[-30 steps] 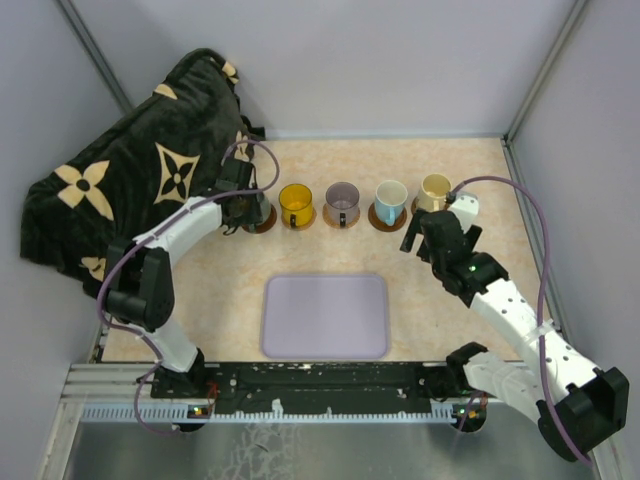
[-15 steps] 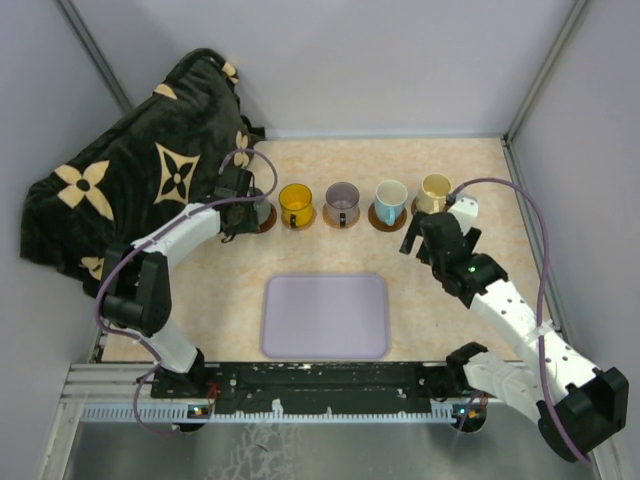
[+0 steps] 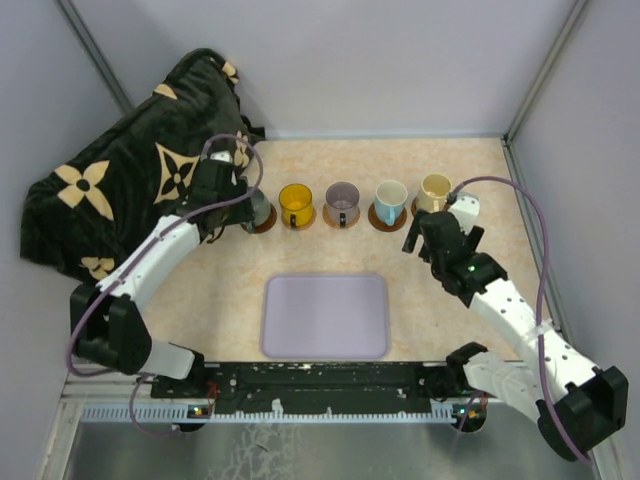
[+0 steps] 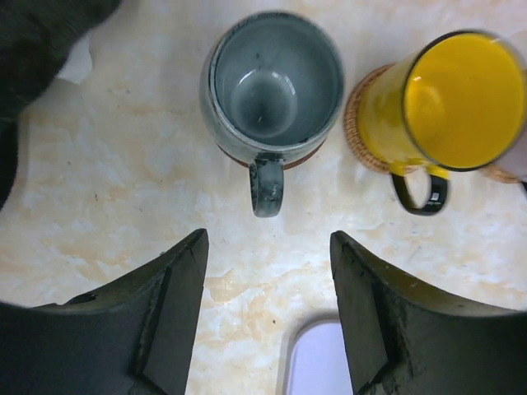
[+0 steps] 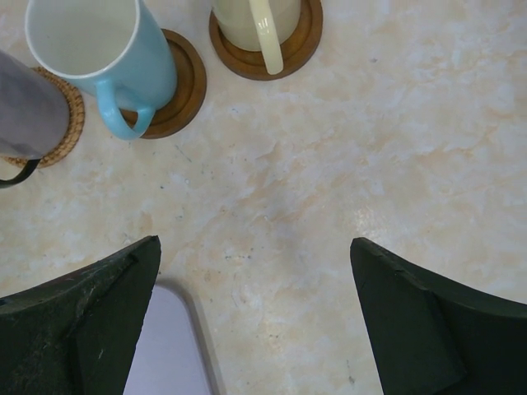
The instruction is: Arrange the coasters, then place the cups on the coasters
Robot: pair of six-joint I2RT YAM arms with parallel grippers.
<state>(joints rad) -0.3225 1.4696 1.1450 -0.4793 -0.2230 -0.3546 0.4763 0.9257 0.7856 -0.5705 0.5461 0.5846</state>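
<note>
Five cups stand in a row, each on its own coaster: grey-green cup (image 3: 256, 212) (image 4: 274, 82), yellow cup (image 3: 296, 203) (image 4: 449, 103), mauve cup (image 3: 342, 200) (image 5: 29, 111), light blue cup (image 3: 390, 198) (image 5: 99, 45) and cream cup (image 3: 436, 189) (image 5: 255, 16). A woven coaster (image 4: 359, 123) shows under the yellow cup. A dark coaster (image 5: 186, 82) lies under the blue one. My left gripper (image 3: 238, 212) (image 4: 268, 245) hovers open just short of the grey-green cup's handle, holding nothing. My right gripper (image 3: 422, 240) (image 5: 254, 243) is open and empty, near the blue and cream cups.
A lavender rectangular tray (image 3: 325, 316) lies in the middle near the arms; its corner shows in both wrist views. A black blanket with tan flowers (image 3: 130, 170) is heaped at the back left, close to the grey-green cup. Grey walls enclose the table.
My left gripper has opened and drawn back from the grey-green cup, leaving it on its coaster; the left arm has swung outward. The right arm has not moved.
</note>
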